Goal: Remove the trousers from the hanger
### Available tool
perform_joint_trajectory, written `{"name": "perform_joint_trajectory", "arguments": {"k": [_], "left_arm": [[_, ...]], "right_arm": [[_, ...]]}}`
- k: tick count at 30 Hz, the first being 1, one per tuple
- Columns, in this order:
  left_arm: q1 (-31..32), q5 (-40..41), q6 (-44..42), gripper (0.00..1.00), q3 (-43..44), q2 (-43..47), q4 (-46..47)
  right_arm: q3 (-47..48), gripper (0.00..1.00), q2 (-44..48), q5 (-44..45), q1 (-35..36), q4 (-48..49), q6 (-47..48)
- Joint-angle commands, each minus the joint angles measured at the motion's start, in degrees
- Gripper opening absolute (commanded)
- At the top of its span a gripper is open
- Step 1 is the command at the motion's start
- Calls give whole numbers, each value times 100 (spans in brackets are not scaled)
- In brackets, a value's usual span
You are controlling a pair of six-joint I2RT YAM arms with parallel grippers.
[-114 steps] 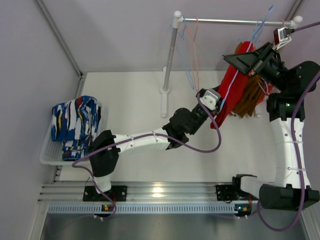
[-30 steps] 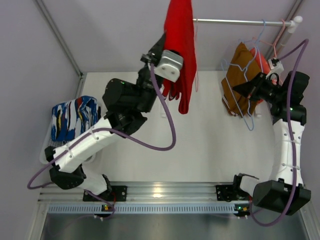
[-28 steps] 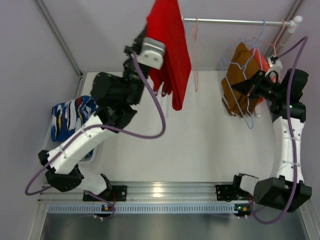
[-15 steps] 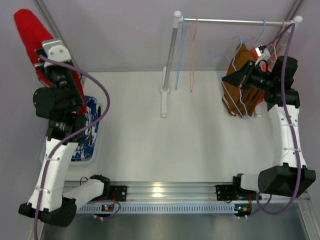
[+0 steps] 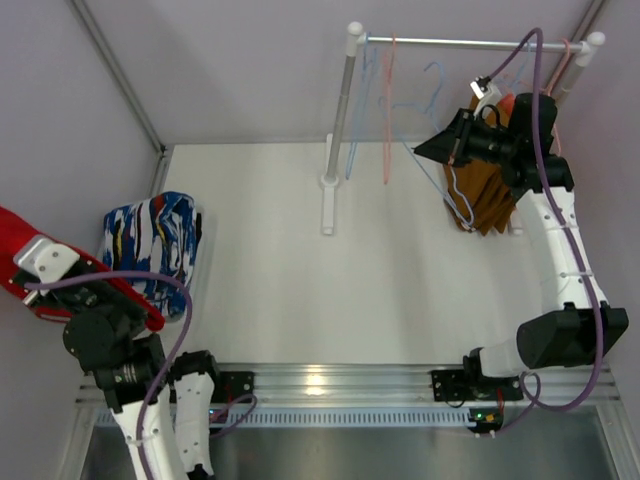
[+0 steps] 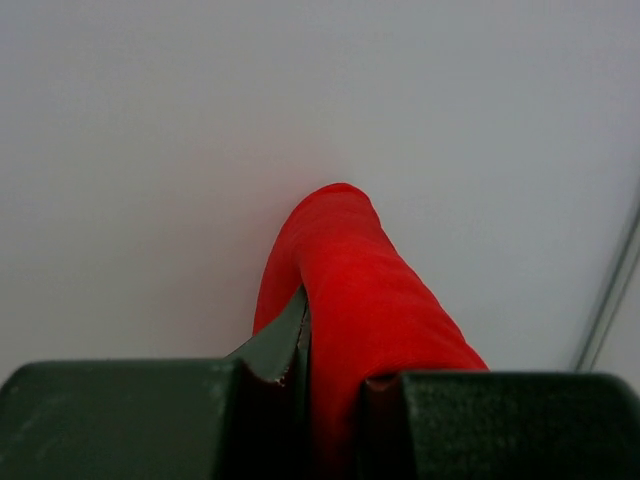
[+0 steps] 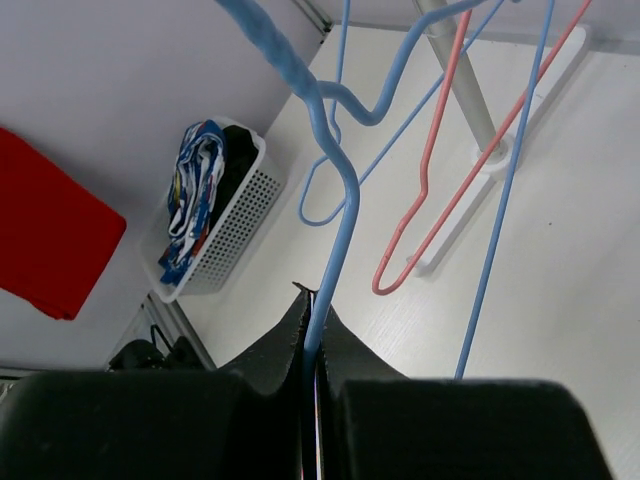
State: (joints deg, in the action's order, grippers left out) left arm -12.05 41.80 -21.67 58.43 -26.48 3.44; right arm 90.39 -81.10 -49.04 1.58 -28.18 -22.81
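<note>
My left gripper [image 5: 72, 285] is shut on the plain red trousers [image 5: 30, 255] and holds them at the far left, outside the basket. In the left wrist view the red cloth [image 6: 365, 300] is pinched between the jaws of my left gripper [image 6: 335, 375]. My right gripper [image 5: 425, 150] is shut on a blue wire hanger [image 5: 445, 190] and holds it just left of the brown trousers [image 5: 492, 195], which hang from the rail [image 5: 460, 43]. The right wrist view shows this hanger [image 7: 340, 200] clamped in my right gripper [image 7: 312, 312]. The blue patterned trousers [image 5: 150, 245] lie in the basket.
The white mesh basket [image 7: 240, 215] stands at the table's left edge, with black cloth [image 7: 238, 165] beside the patterned trousers. A bare pink hanger [image 5: 388, 110] and a bare blue hanger [image 5: 360, 100] hang near the rack's left post [image 5: 340, 110]. Grey walls enclose the table.
My left arm has swung the red trousers from the rack leftward to beside the basket. My right gripper has moved left along the rail with the blue hanger.
</note>
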Motion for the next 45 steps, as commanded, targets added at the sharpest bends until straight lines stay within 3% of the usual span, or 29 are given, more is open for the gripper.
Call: {"name": "perform_joint_trajectory", "arguments": {"k": [1,4,9,14,19,25,29,35,40,43,45], "left_arm": [[-463,-6,417,0,-227,598,-70],[-727,-67,532,0,-394,968,-651],[-737,-137,121,0,-1304,1434,-688],[-737,-137,-249,0,-2502,1506,85],[-737,-602,-162,0,-3302,786,1051],[-737,-1841,496,0,-2848,-1216,2159],[-728,-2446,1137,0,-1786,-2832,2345],[-377,-2650,1218,0,-1212,-4161,2679],[-333,-3019,1648,0,-957,-4901,2188],[-333,-3450,1859,14,-1096,-4972,1827],[-333,-3758,1973,33,-1176,-4806,1573]], "right_arm": [[488,0,-81,113,201,-47,189],[594,0,-143,175,307,-108,198],[585,0,-213,289,430,-126,180],[296,0,-196,386,439,102,14],[242,0,-222,447,439,112,57],[190,0,-213,553,430,76,136],[137,0,-169,614,422,50,171],[163,0,-152,667,351,15,189],[277,0,-178,676,343,-134,250],[365,0,-169,667,325,-266,356],[400,0,-160,667,316,-336,435]]}}
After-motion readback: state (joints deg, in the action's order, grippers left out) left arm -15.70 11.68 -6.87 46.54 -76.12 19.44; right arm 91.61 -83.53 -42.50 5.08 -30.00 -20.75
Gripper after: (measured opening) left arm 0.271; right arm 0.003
